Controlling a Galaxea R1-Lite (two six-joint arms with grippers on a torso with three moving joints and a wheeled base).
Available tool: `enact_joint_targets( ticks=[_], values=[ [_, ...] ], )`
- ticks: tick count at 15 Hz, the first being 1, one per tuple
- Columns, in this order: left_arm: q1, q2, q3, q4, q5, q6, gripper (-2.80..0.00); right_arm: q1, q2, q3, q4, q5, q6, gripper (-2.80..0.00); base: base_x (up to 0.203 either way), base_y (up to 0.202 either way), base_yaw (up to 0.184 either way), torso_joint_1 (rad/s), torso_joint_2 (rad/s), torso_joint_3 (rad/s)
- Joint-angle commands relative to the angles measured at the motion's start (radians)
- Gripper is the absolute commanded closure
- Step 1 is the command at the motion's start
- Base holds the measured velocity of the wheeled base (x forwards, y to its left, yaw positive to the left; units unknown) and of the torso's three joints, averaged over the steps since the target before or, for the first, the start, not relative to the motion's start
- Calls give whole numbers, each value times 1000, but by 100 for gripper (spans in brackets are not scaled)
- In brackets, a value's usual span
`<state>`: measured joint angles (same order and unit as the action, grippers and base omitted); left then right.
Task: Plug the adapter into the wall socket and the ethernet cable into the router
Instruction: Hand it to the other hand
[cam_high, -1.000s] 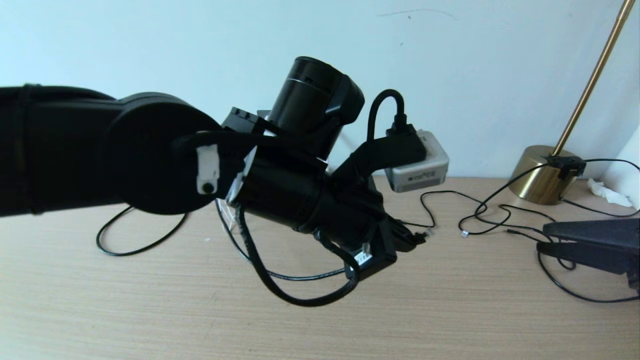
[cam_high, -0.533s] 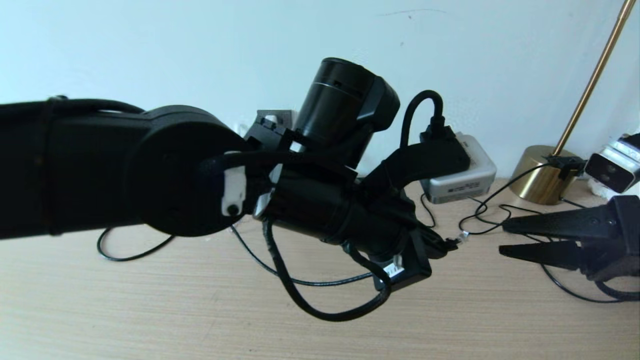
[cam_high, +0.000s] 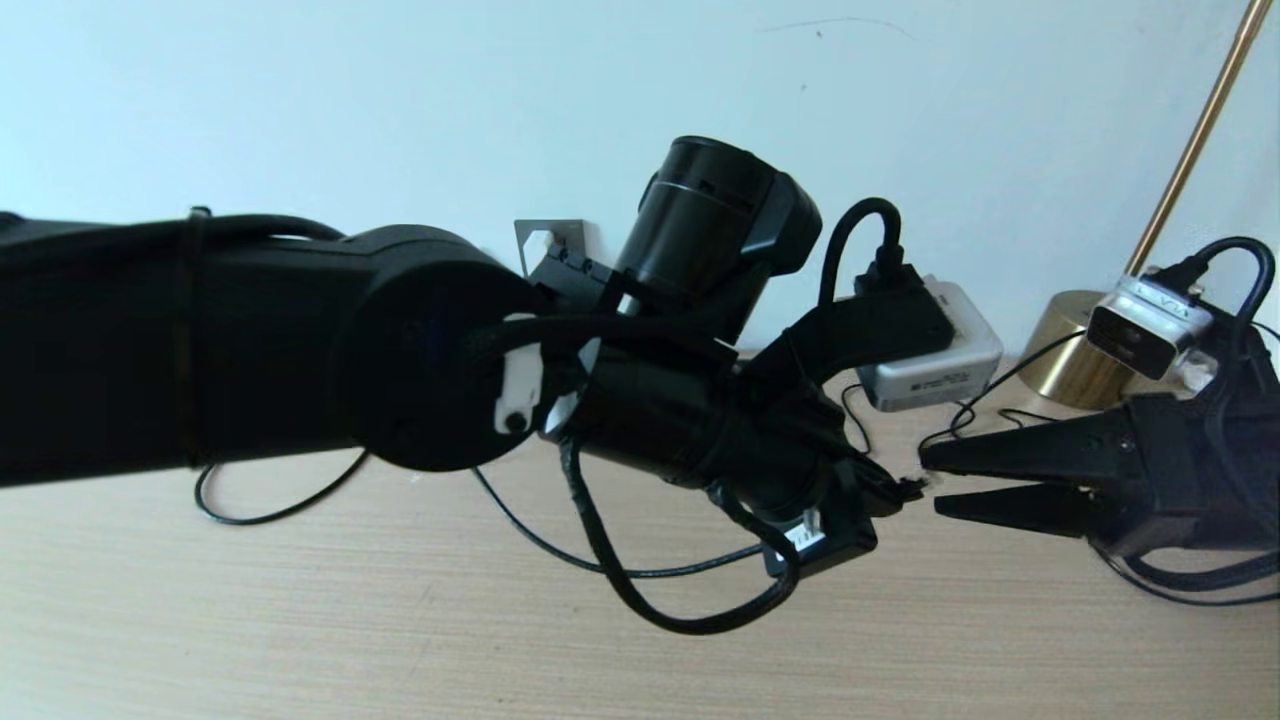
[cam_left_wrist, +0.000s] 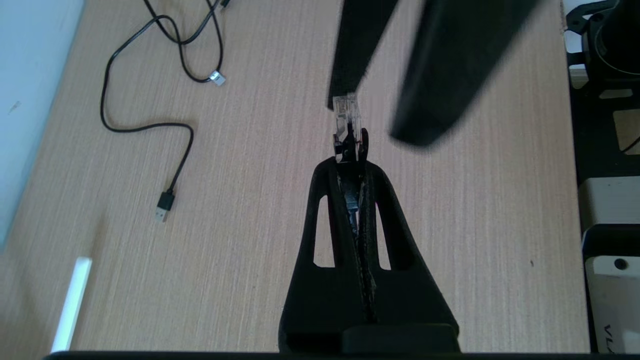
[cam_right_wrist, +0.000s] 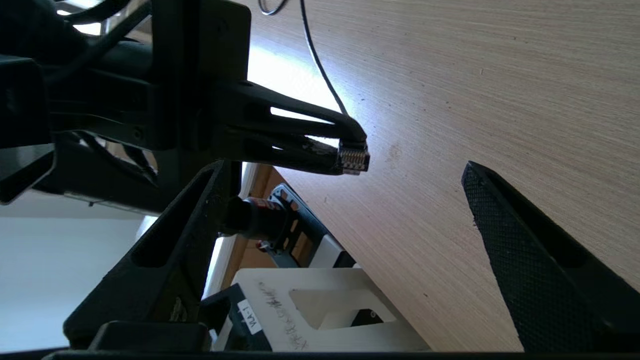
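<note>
Ethernet cable plug, clear tip outward, pinched between closed fingers of left gripper, held above wooden table. Cable trails back over table toward wall. Right gripper directly opposite, fingers spread apart, tips just beside plug tip, holding nothing. Thin USB cable lies loose on table, well apart. Brass lamp base near wall.

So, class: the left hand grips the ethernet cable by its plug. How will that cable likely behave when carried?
Probably floppy: the ethernet cable droops in loops behind the left hand. The clear plug looks rigid, so it should hold its aim. Its trailing slack may drag across the table.
</note>
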<state>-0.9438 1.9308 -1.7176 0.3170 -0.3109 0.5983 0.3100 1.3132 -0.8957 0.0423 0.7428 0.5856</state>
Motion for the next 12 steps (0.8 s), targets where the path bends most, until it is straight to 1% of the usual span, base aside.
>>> enact_joint_targets(
  ticks=[1,2,10,11,12],
  values=[
    [4,9,-9,2,0,3,0,41,-1,-1,0,-22,18,-280,0,0,0,0,0,0],
    [7,13,-13,2,0,3,0,52,-3,-3,-1,-23,39,-280,0,0,0,0,0,0],
    [5,7,-11,5,0,3,0,54,1,-2,-2,-25,42,-280,0,0,0,0,0,0],
    [5,6,-11,5,0,3,0,54,1,-3,-4,-25,42,0,0,0,0,0,0,0],
    [5,5,-13,4,-2,3,0,54,1,-3,-4,-25,40,0,0,0,0,0,0,0]
  ],
)
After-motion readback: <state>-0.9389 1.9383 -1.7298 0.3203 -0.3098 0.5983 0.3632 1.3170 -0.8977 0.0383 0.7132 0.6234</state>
